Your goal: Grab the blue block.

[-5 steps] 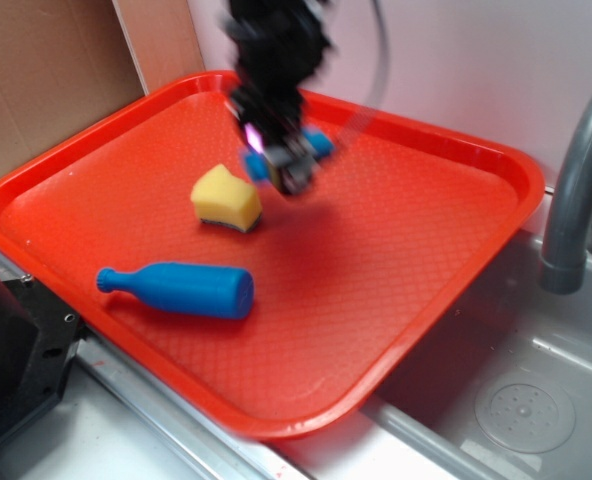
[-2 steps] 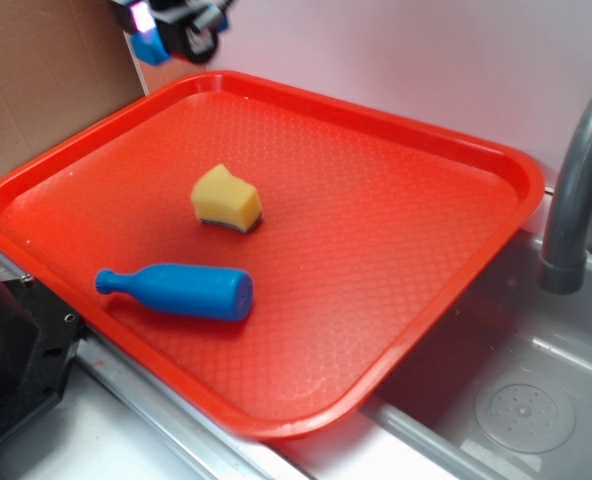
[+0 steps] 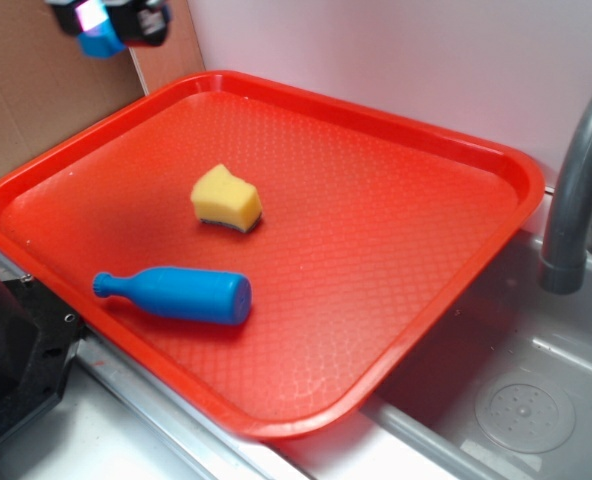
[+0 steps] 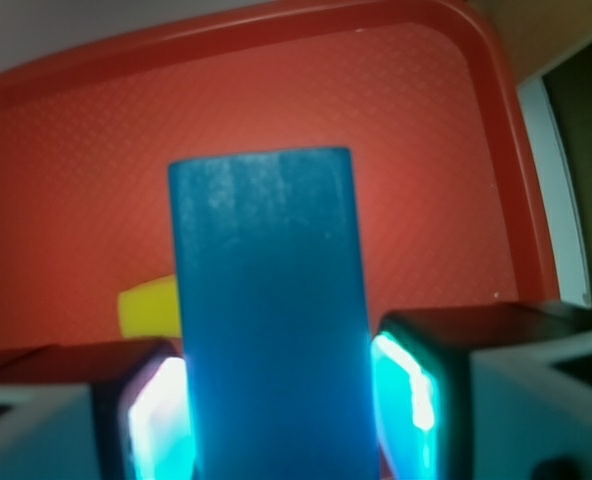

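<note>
The blue block (image 4: 266, 310) sits squeezed in the claw (image 4: 276, 400), standing between the two fingers with one glowing pad pressed to each of its long sides. From the wrist view it fills the middle of the picture, one flat face toward the camera and its far end pointing out beyond the fingertips (image 4: 411, 385). Past it lies the red tray (image 4: 406, 130), and a sliver of the yellow sponge (image 4: 148, 308) peeks out just left of the block.

From the exterior view the claw (image 3: 106, 25) hangs high in the top left corner, well above the tray (image 3: 406, 240) and out past its back left rim, in front of a brown cardboard sheet (image 3: 26, 90). Only the tip of the arm shows; the rest is cut off by the edge of the picture. The block (image 3: 100, 40) is a small bright blue patch in its grip, clear of everything below.

Down on the tray, the sponge (image 3: 226, 198) lies near the middle, somewhat to the left. A blue bottle (image 3: 174, 293) lies on its side near the front left rim, its narrow neck pointing left, apart from the sponge. To the right of the tray a grey tap (image 3: 576, 190) curves over a metal sink (image 3: 506, 400).
</note>
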Tool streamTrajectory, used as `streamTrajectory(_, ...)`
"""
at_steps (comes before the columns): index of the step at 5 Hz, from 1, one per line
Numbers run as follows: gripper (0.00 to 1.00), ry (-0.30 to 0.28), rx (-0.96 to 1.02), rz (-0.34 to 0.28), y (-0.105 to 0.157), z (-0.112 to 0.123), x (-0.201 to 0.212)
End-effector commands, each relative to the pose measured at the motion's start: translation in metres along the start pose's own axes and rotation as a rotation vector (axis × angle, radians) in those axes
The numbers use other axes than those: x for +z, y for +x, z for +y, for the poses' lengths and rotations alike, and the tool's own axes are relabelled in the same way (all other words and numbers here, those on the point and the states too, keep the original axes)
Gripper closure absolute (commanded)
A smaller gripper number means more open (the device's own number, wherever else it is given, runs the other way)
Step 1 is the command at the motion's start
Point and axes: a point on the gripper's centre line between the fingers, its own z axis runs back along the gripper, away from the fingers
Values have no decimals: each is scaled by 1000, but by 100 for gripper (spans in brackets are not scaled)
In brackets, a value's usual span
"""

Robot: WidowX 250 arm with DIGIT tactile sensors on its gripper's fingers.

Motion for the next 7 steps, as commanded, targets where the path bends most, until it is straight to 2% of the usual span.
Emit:
streamTrajectory(1,100,-7,-35,-75,-21,-12,14)
streamTrajectory(3,100,10,-84,-99,-30,-23,16)
streamTrajectory(4,100,41,-131,-114,-38,-35,16)
streamTrajectory(7,100,121,-148,-93,-34,-50,5)
